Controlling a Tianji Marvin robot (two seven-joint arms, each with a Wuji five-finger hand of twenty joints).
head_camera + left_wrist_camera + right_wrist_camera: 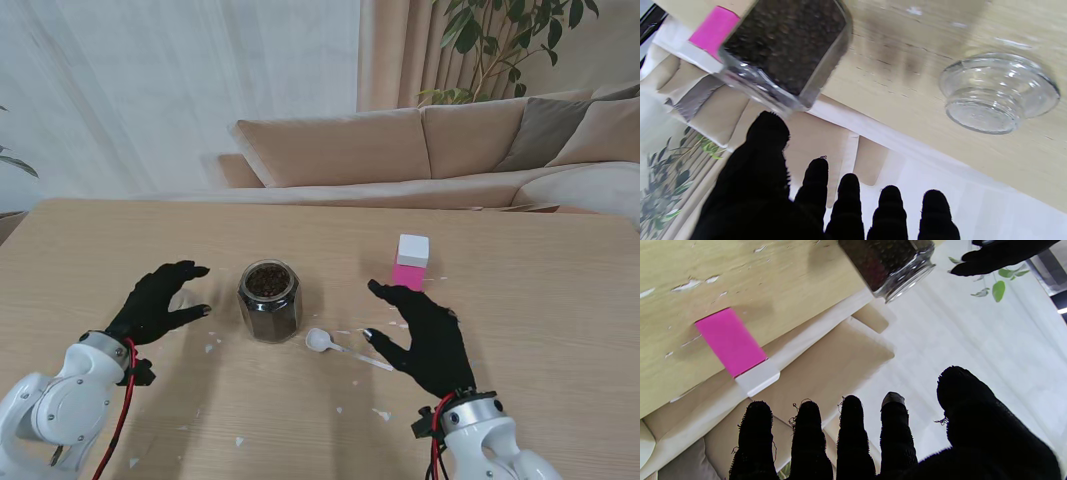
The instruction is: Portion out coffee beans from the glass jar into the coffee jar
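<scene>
An open glass jar (268, 300) full of dark coffee beans stands upright mid-table; it also shows in both wrist views (783, 50) (887, 263). My left hand (160, 300) hovers open to its left, fingers spread, holding nothing. A clear glass lid (998, 91) lies on the table beyond that hand's fingers. A white spoon (330, 344) lies just right of the jar. My right hand (425, 335) is open beside the spoon's handle, not touching it. Farther from me stands a pink container with a white cap (411, 262) (730, 340).
The wooden table (540, 330) carries small white flecks around the jar and near its front. A beige sofa (420, 150) runs along the far edge, with a plant behind it at the right.
</scene>
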